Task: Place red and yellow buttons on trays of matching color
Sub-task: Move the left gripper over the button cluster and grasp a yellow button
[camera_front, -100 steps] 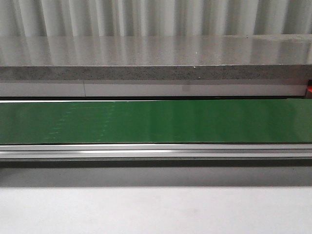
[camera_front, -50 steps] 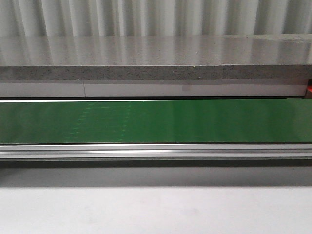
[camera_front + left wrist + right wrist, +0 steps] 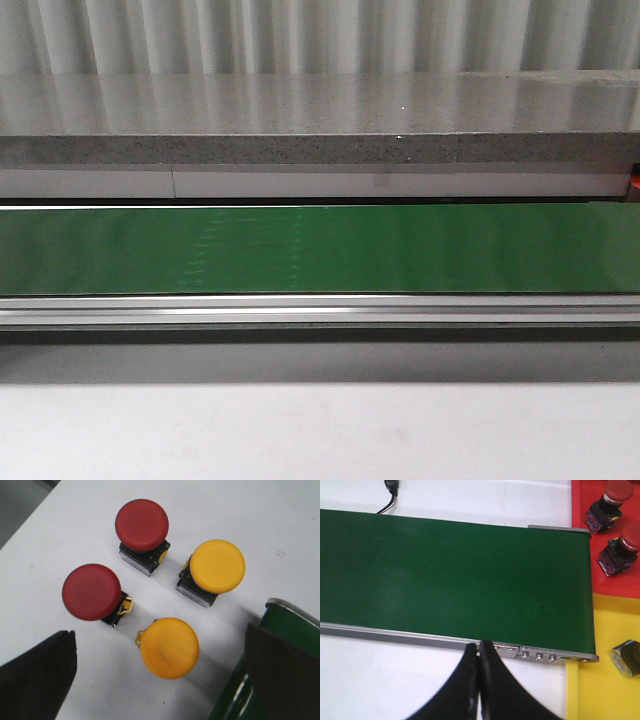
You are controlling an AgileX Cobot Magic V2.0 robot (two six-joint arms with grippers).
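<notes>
Below the wide-spread left gripper (image 3: 160, 680) four red and yellow mushroom-head buttons (image 3: 169, 647) wait on the white table, while the right gripper (image 3: 479, 667), pressed together, hovers beside the green conveyor belt (image 3: 455, 575) near the coloured trays (image 3: 610, 585).

We lose the yellow tray's button (image 3: 627, 659) past the right edge (only a dark corner shows), and the upper red button (image 3: 610, 499) on the red tray (image 3: 580, 540) is clipped at the top.

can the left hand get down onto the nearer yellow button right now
Probably yes. The left hand is open, and the nearer yellow button sits between its fingers with bare table around it. The conveyor belt stands close beside one finger.
</notes>
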